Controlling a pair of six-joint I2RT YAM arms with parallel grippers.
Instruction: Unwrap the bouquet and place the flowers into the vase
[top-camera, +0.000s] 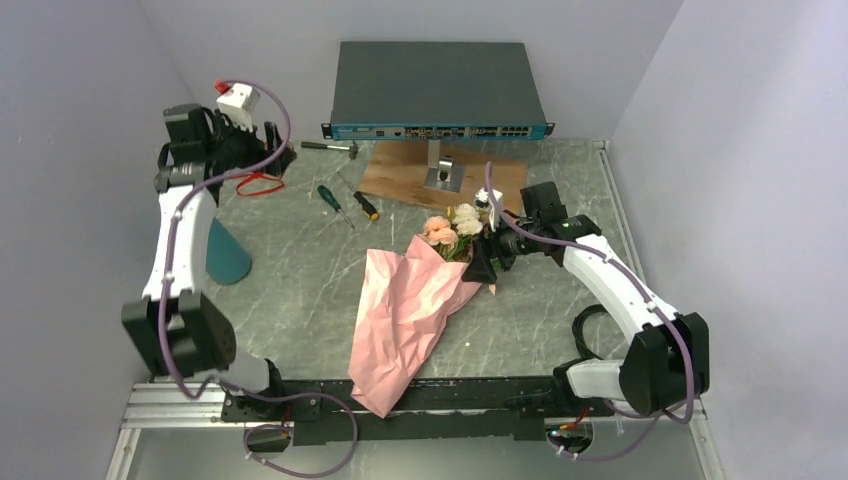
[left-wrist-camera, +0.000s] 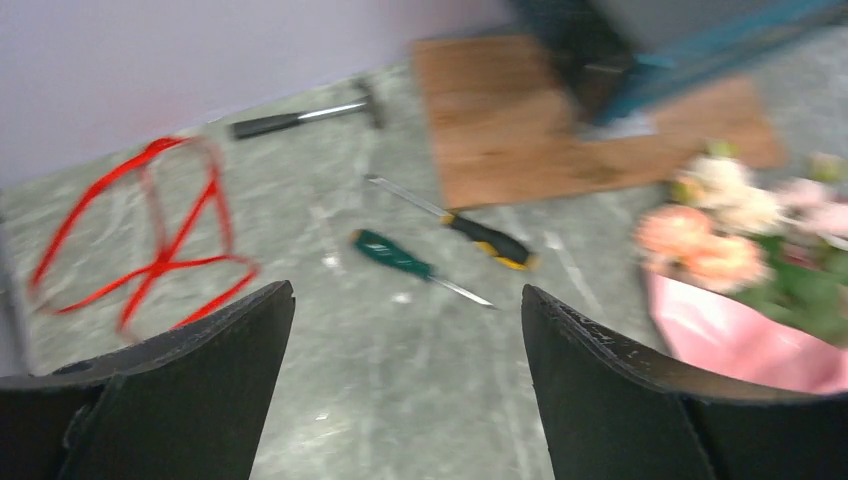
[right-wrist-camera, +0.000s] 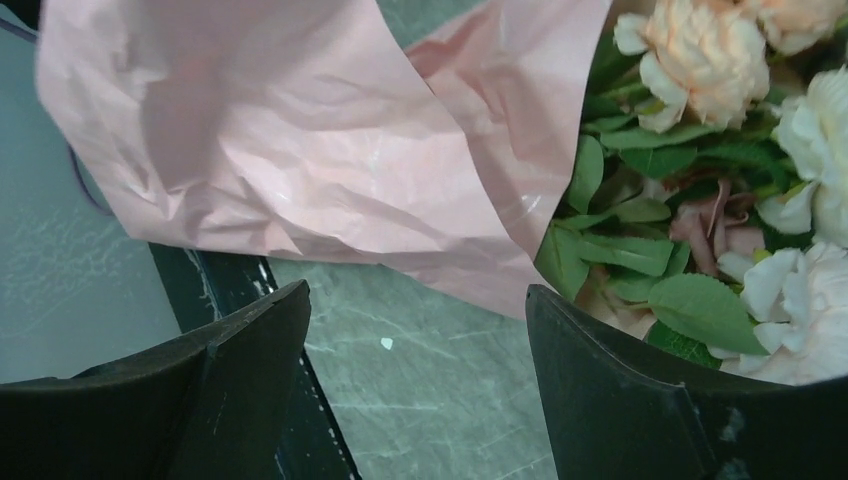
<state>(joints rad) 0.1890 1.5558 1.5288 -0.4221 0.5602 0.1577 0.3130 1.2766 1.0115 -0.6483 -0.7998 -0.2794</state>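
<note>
Bouquet (top-camera: 420, 295) lies on surface (top-camera: 300, 290), both tools empty

Pink paper (top-camera: 395, 345) sprawls toward the near edge, flowers (top-camera: 452, 228) at its far end. Right tool (right-wrist-camera: 418, 300) hangs wide open beside the blooms. Left tool (left-wrist-camera: 408, 300), jaws spread, hovers near a red ribbon (left-wrist-camera: 150, 240). Vase (top-camera: 230, 260) stands by the left arm (top-camera: 180, 240).

The top view looks down from above and behind the arm bases, taking in the whole table (top-camera: 300, 290). The left wrist view sits high at the far left and faces right, past the green screwdriver (left-wrist-camera: 392, 256). The right wrist view hangs close over the bouquet (right-wrist-camera: 300, 150), which all three views share.
</note>
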